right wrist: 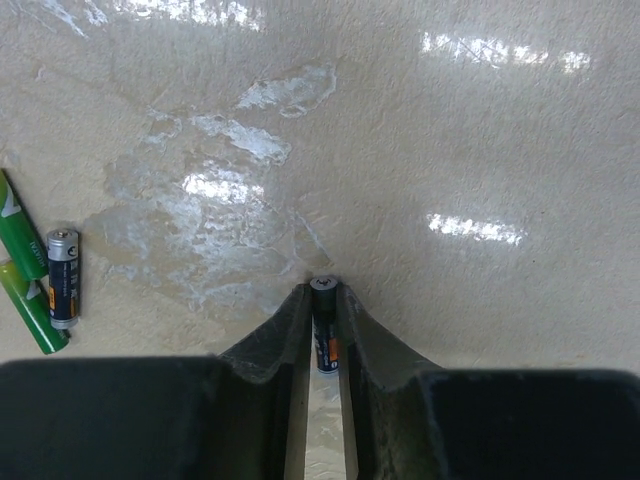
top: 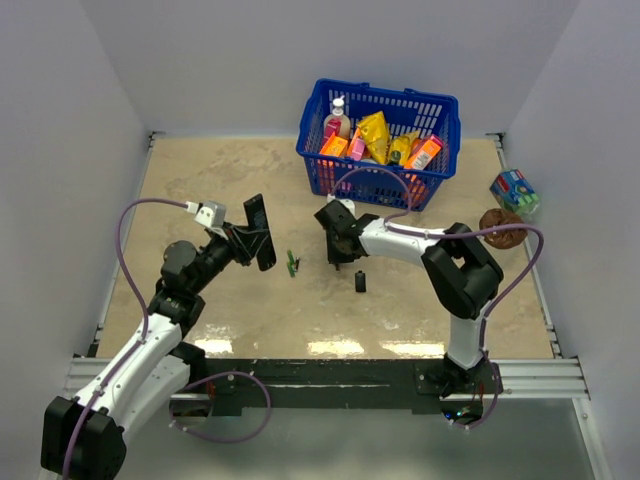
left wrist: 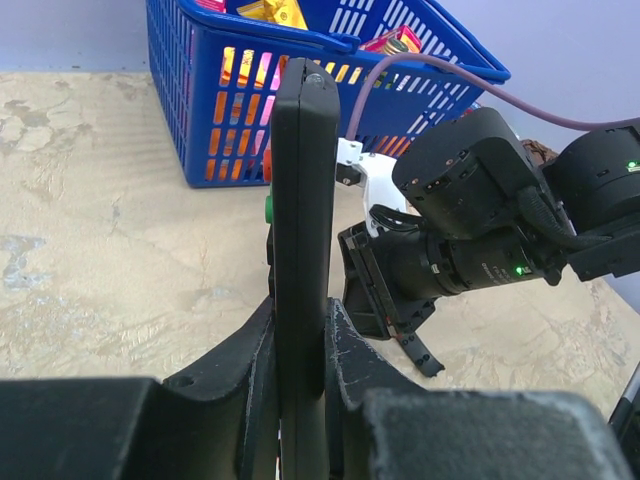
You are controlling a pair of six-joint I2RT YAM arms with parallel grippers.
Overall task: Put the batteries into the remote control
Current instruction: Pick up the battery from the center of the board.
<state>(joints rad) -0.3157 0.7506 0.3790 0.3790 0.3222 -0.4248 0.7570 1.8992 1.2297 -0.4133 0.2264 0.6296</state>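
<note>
My left gripper [top: 243, 246] is shut on the black remote control [top: 259, 230] and holds it tilted above the table; in the left wrist view the remote [left wrist: 303, 190] stands edge-on between the fingers [left wrist: 255, 350]. My right gripper [top: 340, 252] points down at the table, shut on a dark battery with a blue and orange label [right wrist: 324, 330]. Two green batteries [right wrist: 22, 240] and one dark battery [right wrist: 62, 278] lie together on the table to its left. The green batteries [top: 292, 263] lie between the two grippers.
A blue basket [top: 318, 150] full of packets stands at the back, right behind the right arm [left wrist: 480, 230]. A small black piece [top: 360, 281] lies near the right gripper. A blue-green packet [top: 515, 192] and a brown round thing [top: 502, 228] lie at the right edge.
</note>
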